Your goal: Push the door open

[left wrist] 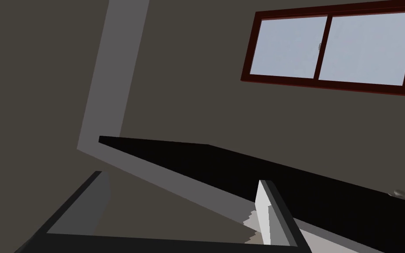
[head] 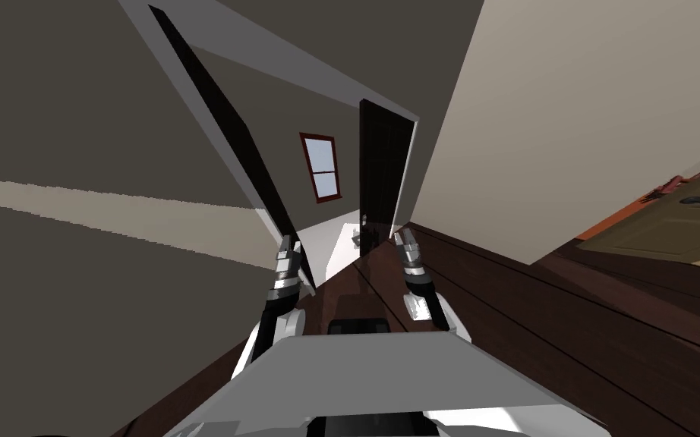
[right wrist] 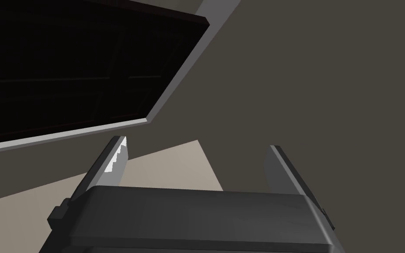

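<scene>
Both arms are pointing ahead of us over the dark wooden plank floor (head: 569, 319), each ending in a pincer of two thin light grey blades on a dark box. We are holding the left pincer (head: 290, 244) with its blades wide apart and nothing between them. It is still short of the tall, near-black door leaf (head: 221, 114) ahead; no blade is touching it. The right pincer (head: 405, 238) is hanging equally wide and empty, nearer the doorway's other side.

The door leaf is standing swung well inward, almost edge-on to us, along the flat grey door frame (left wrist: 114, 66) on our left. Its small round grey knob (left wrist: 399, 193) is showing far along its face. Through the gap we are looking into a further room with a pale floor (head: 341, 254) and a window in a red-brown frame (head: 320, 165); a second dark panelled door (head: 383, 174) leaf is standing at the doorway's right side.

We are judging the push as still to come, since the right leaf is standing partly across the opening. What is remaining, as far as we can tell, is to push that leaf wider. We are judging the right arm, being nearest that leaf, as the one placed for it.
</scene>
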{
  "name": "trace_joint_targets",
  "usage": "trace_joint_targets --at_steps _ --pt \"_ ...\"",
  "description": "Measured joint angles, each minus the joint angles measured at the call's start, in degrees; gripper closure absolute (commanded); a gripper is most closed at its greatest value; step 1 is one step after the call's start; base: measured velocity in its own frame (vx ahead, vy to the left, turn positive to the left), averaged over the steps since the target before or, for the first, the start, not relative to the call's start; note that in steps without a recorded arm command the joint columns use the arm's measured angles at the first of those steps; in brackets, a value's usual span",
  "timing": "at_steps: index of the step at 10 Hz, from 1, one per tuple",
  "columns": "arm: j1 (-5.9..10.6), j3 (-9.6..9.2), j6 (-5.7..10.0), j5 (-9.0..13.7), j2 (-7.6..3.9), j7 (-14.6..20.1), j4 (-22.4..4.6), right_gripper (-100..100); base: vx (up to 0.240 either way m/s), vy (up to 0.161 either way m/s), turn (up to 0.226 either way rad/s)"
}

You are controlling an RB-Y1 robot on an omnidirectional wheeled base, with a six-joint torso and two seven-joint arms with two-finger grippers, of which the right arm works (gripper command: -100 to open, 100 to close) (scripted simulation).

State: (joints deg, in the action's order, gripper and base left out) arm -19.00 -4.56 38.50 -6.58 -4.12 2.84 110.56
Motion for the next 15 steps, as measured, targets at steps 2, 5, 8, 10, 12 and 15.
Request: trace_joint_targets --at_steps 2,5,8,10,12,15 --pt "0.83 -0.22 0.18 -0.56 -0.22 0.60 -2.24 -100 0.088 -0.045 0.031" --pt "2.57 -0.24 1.07 -1.27 -0.63 1.60 -6.78 -100 0.095 -0.049 0.033" --pt "4.15 -0.27 1.81 -1.99 -1.07 2.69 -11.10 -100 0.104 -0.047 0.033" --pt "5.44 -0.35 2.45 -2.54 -1.19 3.28 -14.49 -100 0.094 -0.043 0.030" --pt "6.72 -0.42 2.64 -3.08 -1.41 4.02 -17.21 -100 0.085 -0.056 0.039" --pt "8.68 -0.54 3.04 -3.92 -1.56 5.12 -21.70 -100 0.100 -0.046 0.033"
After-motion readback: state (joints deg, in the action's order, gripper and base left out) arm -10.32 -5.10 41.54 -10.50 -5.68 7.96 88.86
